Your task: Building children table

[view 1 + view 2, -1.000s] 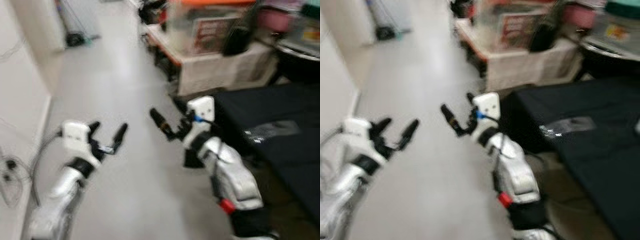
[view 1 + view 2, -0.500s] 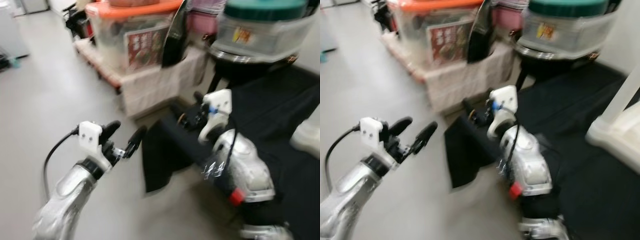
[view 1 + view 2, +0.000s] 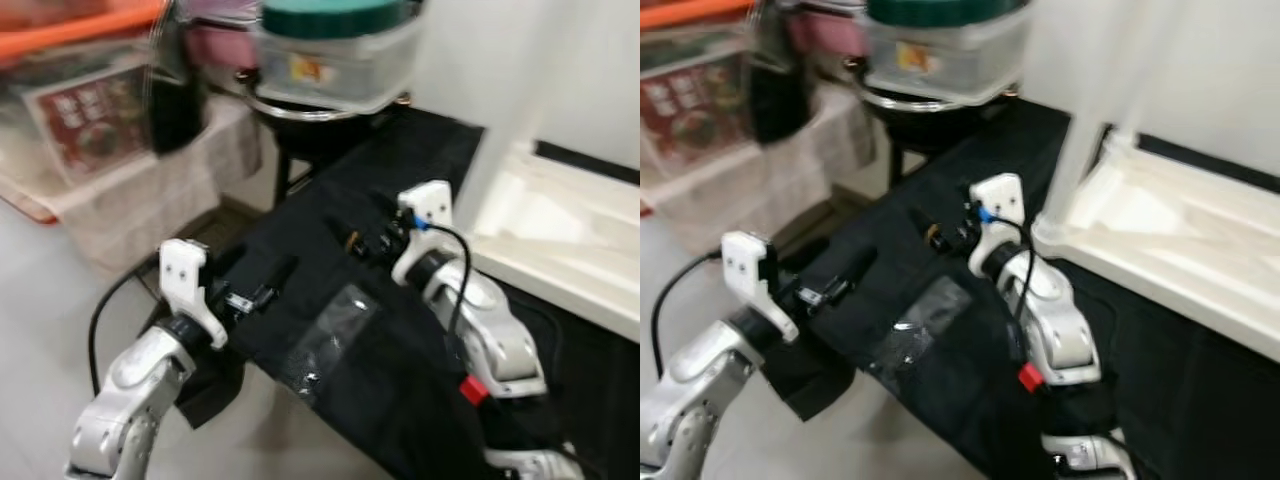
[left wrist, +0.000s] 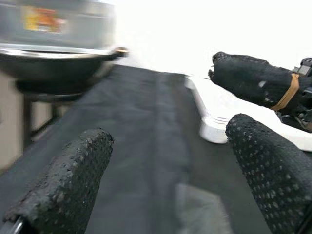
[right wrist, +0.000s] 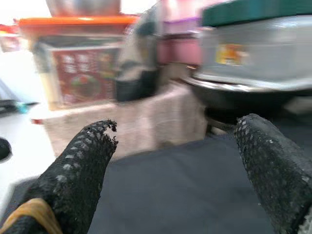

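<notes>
White children's table part (image 3: 560, 235), its far end cut off, lies on a black cloth (image 3: 400, 340) to the right. Left gripper (image 3: 262, 283) and right gripper (image 3: 368, 236) reach forward over that cloth, fingers spread wide, holding nothing. A clear plastic bag (image 3: 325, 335) lies between them, blurred.

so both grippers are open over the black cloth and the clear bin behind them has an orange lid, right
Not quite: the clear bin behind both grippers has a dark green lid, as the left eye view shows. The left gripper and right gripper do hang open above the black cloth.
</notes>
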Controlling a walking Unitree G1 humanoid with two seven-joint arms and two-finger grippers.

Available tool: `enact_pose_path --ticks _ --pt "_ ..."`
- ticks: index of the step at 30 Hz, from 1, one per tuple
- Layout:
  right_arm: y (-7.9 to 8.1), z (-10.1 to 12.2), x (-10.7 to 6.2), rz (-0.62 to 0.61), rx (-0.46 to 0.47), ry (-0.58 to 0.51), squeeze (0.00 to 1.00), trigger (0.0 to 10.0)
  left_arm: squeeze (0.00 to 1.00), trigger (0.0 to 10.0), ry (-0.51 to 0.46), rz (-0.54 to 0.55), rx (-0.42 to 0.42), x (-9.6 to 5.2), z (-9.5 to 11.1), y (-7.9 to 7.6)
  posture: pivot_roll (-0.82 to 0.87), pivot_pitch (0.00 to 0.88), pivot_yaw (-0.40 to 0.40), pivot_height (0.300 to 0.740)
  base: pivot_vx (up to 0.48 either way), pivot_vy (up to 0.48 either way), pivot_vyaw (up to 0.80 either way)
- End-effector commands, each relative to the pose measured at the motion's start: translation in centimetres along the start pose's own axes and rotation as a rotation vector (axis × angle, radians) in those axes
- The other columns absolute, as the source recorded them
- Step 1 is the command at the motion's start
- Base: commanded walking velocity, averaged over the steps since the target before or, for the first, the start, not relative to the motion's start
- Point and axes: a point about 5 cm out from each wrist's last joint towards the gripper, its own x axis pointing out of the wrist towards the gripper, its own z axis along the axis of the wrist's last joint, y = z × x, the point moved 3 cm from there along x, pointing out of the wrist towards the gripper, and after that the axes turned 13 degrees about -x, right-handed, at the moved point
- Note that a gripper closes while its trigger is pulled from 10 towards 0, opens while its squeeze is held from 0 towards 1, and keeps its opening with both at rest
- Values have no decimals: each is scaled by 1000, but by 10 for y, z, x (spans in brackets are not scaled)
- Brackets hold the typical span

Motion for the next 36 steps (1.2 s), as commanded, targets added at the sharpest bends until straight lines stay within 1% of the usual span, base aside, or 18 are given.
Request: enact_pose_path --ticks 1,6,7,11,13,16,17,21,22,23,26,27,28,29,30,31,33,36 --pt "10 9 -3 95 5 -35 0 10000 0 10000 19 -6 -3 -4 -2 0 31 50 12 740 0 0 -800" --pt "6 8 -10 143 -35 -15 0 10000 0 10000 33 -19 -7 -7 -5 -2 31 50 12 740 0 0 -800" --pt "-12 -1 -14 92 -92 52 0 10000 0 10000 44 -21 -4 -9 -8 -2 29 55 12 740 0 0 -800" --pt "-22 -6 -17 59 -124 93 0 10000 0 10000 49 -21 -1 -10 -9 -2 29 55 12 740 0 0 -800" --pt "-34 -19 -20 10 -149 177 0 10000 0 10000 57 -22 0 -11 -11 -3 30 67 10 740 0 0 -800" --pt "-38 -24 -22 -6 -156 210 0 10000 0 10000 60 -23 0 -11 -12 -4 30 67 10 740 0 0 -800" --pt "-43 -34 -24 -36 -161 262 0 10000 0 10000 63 -22 0 -12 -13 -5 34 75 7 740 0 0 -800" --pt "-49 -45 -24 -68 -171 311 0 10000 0 10000 66 -19 0 -13 -13 -6 37 82 6 740 0 0 -800" --pt "-56 -56 -23 -90 -190 372 0 10000 0 10000 68 -16 -1 -14 -14 -7 48 96 1 740 0 0 0" --pt "-56 -56 -23 -90 -190 372 0 10000 0 10000 68 -16 -1 -14 -14 -7 48 96 1 740 0 0 0" --pt "-78 -74 -20 -106 -251 504 0 10000 0 10000 78 -5 -5 -21 -15 -10 57 120 -1 740 0 0 0" --pt "-78 -74 -20 -106 -251 504 0 10000 0 10000 78 -5 -5 -21 -15 -10 57 120 -1 740 0 0 0" --pt "-86 -77 -20 -97 -276 540 0 10000 0 10000 87 -3 -2 -24 -16 -11 69 136 -5 740 0 0 0" --pt "-86 -77 -20 -97 -276 540 0 10000 0 10000 87 -3 -2 -24 -16 -11 69 136 -5 740 0 0 0" --pt "-96 -79 -21 -101 -293 580 0 10000 0 10000 94 -2 -2 -27 -17 -13 78 152 -6 740 0 0 0" --pt "-96 -79 -21 -101 -293 580 0 10000 0 10000 94 -2 -2 -27 -17 -13 78 152 -6 740 0 0 0" --pt "-118 -71 -20 -130 -318 591 0 10000 0 10000 107 5 -1 -35 -19 -16 93 174 -7 740 0 0 0" --pt "-125 -65 -20 -128 -328 581 0 10000 0 10000 112 10 -4 -39 -19 -18 97 187 -6 740 0 0 0"
